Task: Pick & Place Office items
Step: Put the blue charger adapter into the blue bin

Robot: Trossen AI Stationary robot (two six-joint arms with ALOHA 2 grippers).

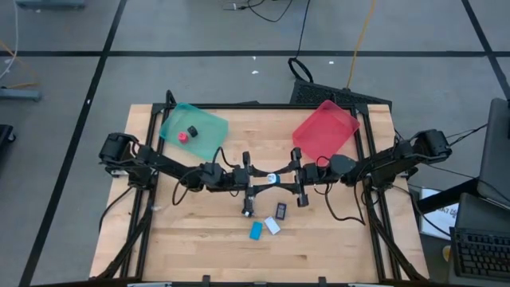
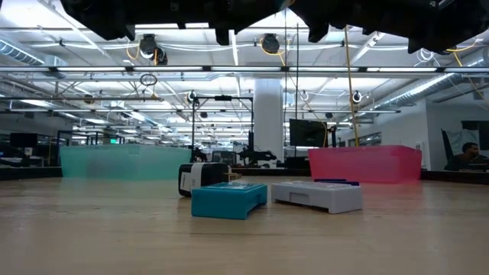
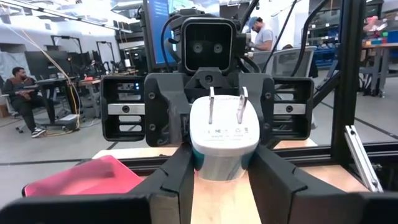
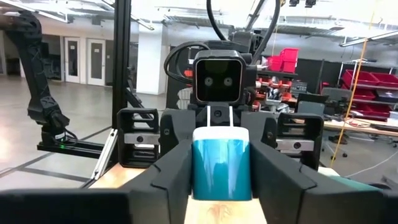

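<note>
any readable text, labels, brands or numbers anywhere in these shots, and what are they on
No text can be read in full.
White plug adapter held between the left gripper and right gripper: small print and marks below the prongs, too small to read.
Black block on the table: pale label, blurred.
Paper at the table's right: dark print, too small to read.

A light wooden table [image 1: 199,231] with a black metal frame carries a teal translucent tray [image 1: 194,129] near its far left corner and a red translucent tray [image 1: 325,130] near its far right. Three small office items lie close together on the bare wood toward the near middle: a black block [image 1: 280,210], a white block [image 1: 272,226] and a bright blue block [image 1: 256,231].
</note>
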